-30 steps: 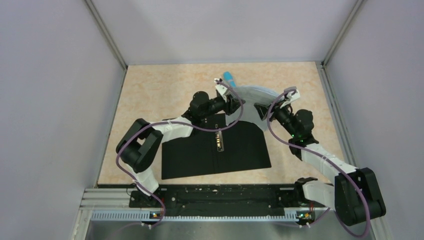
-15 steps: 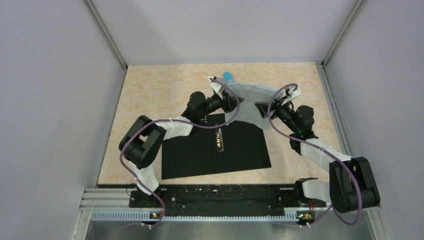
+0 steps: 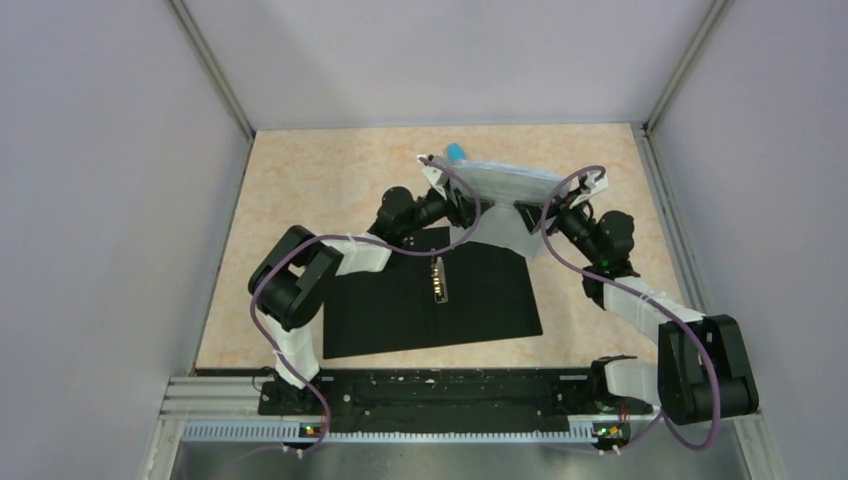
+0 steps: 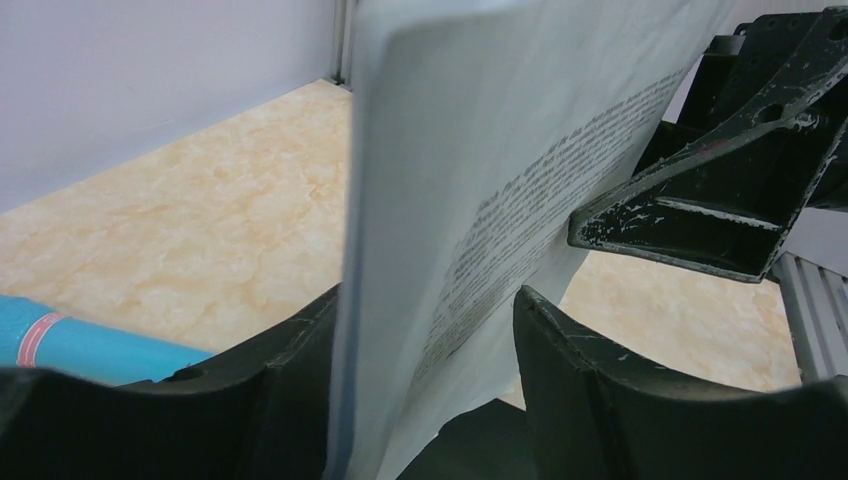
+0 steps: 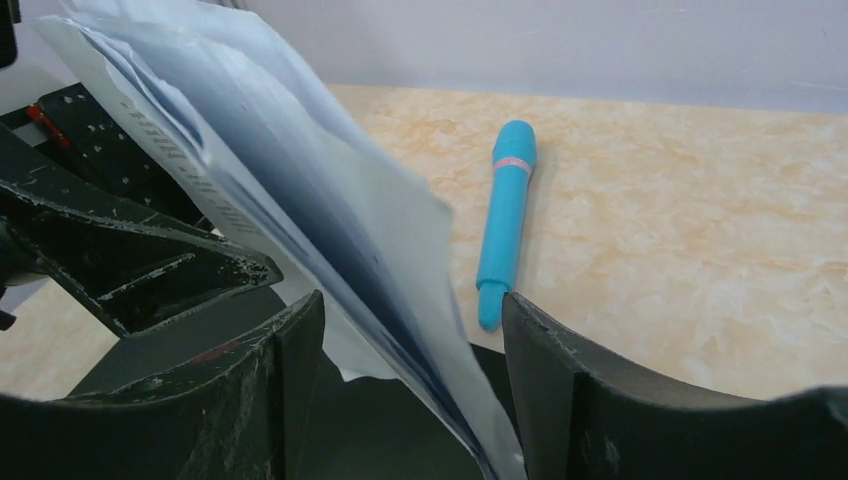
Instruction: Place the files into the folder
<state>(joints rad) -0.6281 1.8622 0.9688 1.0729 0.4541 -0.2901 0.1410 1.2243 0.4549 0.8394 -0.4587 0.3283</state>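
Two holds on the files (image 3: 500,186), my left gripper (image 3: 463,205) and right gripper (image 3: 527,213) both part open, raised at twelve o'clock of the folder (image 3: 400,310) to lay them inside.

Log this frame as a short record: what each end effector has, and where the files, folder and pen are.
left end effector: part open around files, left edge
right end effector: part open around files, right edge
files: lifted off the table, sagging between both arms, over the folder's far edge
folder: open flat, black inside up, metal clip at spine
pen: blue, lying on table beyond the files
task state: files not yet in folder
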